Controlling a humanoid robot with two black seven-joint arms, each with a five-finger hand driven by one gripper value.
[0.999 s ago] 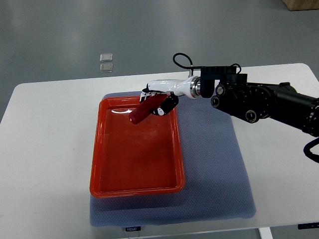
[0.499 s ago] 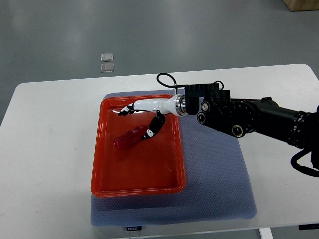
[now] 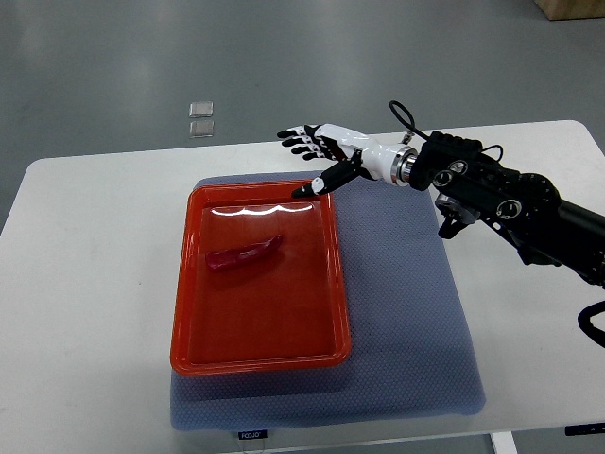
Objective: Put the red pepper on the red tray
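Grey floor filled the upper part of the view, with two small clear squares lying on it toward eleven o'clock. Below that stood a white table, and on it a blue-grey mat spread from the centre toward five o'clock. A red tray sat on the mat's left portion, its long side running from twelve to six.

Inside the tray, in its upper half toward ten o'clock of the tray's middle, lay the red pepper, stretched roughly from eight to two o'clock, resting flat on the tray floor and clear of the walls.

Entering from three o'clock, the black right arm reached toward the tray's far right corner. Its white right hand hung spread wide above the table beyond that corner, fingers fanned toward nine o'clock and the thumb angled down over the tray's rim. It held nothing and was well apart from the pepper.
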